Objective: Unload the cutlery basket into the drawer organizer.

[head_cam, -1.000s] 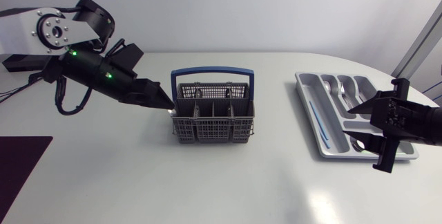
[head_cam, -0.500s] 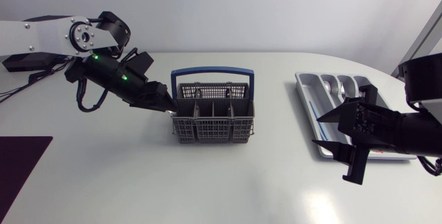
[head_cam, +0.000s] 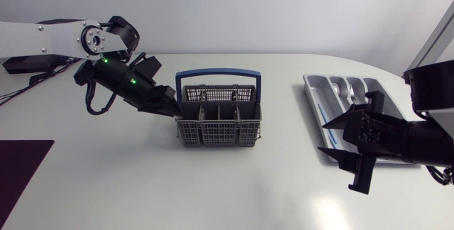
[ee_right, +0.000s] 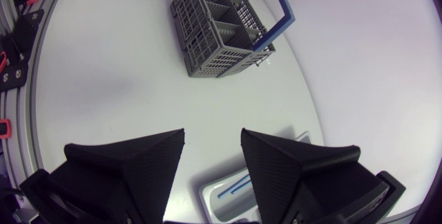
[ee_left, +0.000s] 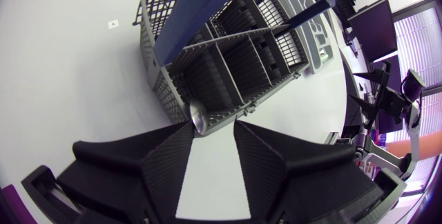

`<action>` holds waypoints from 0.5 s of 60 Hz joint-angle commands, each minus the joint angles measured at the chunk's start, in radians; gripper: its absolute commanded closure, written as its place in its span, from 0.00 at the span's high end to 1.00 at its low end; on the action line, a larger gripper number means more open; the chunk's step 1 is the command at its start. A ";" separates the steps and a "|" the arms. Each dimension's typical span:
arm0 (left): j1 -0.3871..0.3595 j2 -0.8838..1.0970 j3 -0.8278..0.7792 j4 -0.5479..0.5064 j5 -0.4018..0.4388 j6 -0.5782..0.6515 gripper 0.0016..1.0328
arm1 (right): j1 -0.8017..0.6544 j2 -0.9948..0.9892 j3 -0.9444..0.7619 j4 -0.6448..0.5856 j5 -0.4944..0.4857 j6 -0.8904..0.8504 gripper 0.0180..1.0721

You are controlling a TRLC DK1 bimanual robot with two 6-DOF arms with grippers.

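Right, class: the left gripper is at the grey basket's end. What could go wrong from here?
1. A silver cutlery tip pokes out at the grey mesh cutlery basket's corner, just ahead of the open left gripper; closing there may catch the mesh and drag the basket.
2. The arched blue handle spans the compartments and could snag a lifted piece.
3. The right gripper hovers open over the silver-grey drawer organizer and may block drop-off.

One basket (head_cam: 216, 116) with one blue handle (head_cam: 218, 74). One organizer (head_cam: 310, 86), holding two blue sticks (head_cam: 323, 111) and at least two spoons (head_cam: 341, 86); the rest are hidden. One silvery piece of cutlery (ee_left: 199, 119) at the basket's corner. Two grippers, left gripper (head_cam: 173, 109) and right gripper (head_cam: 323, 138), two fingers each. One purple mat (head_cam: 21, 166).
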 commanded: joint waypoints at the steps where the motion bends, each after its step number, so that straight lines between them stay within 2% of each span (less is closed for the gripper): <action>1: -0.012 0.031 0.036 -0.010 0.011 -0.028 0.32 | 0.008 -0.010 -0.036 0.009 0.013 0.019 0.58; 17: -0.031 0.051 0.048 -0.010 0.011 -0.031 0.24 | 0.007 -0.013 -0.065 0.037 0.024 0.013 0.58; 30: -0.032 0.081 0.079 -0.010 0.011 -0.033 0.23 | 0.007 -0.017 -0.077 0.037 0.025 0.006 0.58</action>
